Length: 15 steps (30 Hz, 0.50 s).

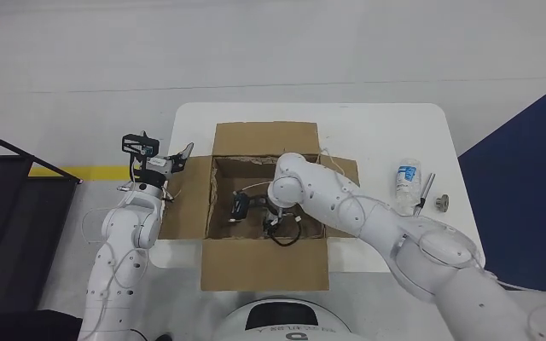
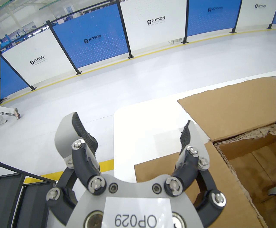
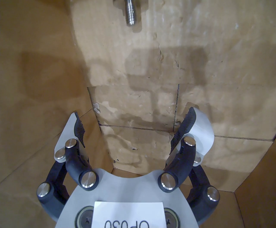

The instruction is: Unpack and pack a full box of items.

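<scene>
The open cardboard box (image 1: 266, 256) stands mid-table with its flaps spread out. My right gripper (image 1: 242, 206) is down inside it; in the right wrist view the right gripper (image 3: 134, 121) is open above the worn box floor (image 3: 151, 71), holding nothing. A threaded metal bolt (image 3: 130, 13) lies farther along that floor. My left gripper (image 1: 166, 162) hovers outside the box by its left flap (image 1: 189, 200). In its own view the left gripper (image 2: 131, 127) is open and empty over the white table corner (image 2: 140, 138), with a box flap (image 2: 226, 108) beside it.
On the table right of the box lie a small clear bottle (image 1: 405, 176), a thin pen-like tool (image 1: 424, 192) and a round knob (image 1: 442, 202). A black looped cable (image 1: 286, 232) hangs from the right arm's wrist. A dark rack (image 1: 21, 213) stands left of the table.
</scene>
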Each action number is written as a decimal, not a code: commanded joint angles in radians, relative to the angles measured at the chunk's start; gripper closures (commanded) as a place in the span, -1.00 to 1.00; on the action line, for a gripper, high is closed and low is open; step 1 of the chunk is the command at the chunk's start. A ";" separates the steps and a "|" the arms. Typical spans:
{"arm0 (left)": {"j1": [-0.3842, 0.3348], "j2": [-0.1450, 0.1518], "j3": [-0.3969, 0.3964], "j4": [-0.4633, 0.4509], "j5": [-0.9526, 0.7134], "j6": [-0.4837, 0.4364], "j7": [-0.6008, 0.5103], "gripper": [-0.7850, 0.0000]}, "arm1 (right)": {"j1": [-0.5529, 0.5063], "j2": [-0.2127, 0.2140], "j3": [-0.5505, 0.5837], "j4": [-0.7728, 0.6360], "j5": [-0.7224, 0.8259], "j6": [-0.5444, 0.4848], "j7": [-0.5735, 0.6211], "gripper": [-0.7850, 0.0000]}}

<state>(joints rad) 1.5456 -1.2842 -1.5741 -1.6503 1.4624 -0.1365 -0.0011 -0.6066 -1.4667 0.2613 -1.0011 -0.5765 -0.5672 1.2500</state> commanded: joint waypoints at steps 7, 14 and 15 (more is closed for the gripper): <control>0.000 0.000 0.000 0.000 0.000 0.000 0.000 -1.00 | -0.014 0.042 0.034 -0.064 -0.027 0.060 0.063 -1.00; 0.000 0.000 0.000 0.000 0.000 0.000 0.000 -1.00 | -0.006 0.076 -0.028 -0.111 0.045 0.143 0.146 -1.00; 0.000 0.000 0.000 0.000 0.000 0.000 0.000 -1.00 | 0.000 0.078 -0.037 -0.112 0.057 0.148 0.151 -1.00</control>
<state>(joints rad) 1.5456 -1.2842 -1.5741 -1.6503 1.4624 -0.1365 -0.0011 -0.6126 -1.3913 0.2333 -1.1131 -0.5317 -0.4244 1.3957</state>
